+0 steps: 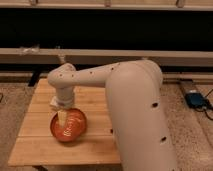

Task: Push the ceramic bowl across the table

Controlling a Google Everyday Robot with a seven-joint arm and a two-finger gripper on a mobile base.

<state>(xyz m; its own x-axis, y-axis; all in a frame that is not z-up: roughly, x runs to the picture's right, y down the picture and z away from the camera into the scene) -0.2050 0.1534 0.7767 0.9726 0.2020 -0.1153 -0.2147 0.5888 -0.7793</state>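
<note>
Gripper (61,118), pale, two-finger, lowering over round, shallow, glossy orange-red ceramic bowl (72,131), placed for a push.
Gripper hangs tip-down from bulky white arm (131,85), above the bowl's left rim; whether it is closed cannot be told. Bowl lies beneath and right of the gripper, on the near-left part of the low light-wood plank table (37,146). Lowering inside the wall would probably let the tip bear on the rim.
</note>
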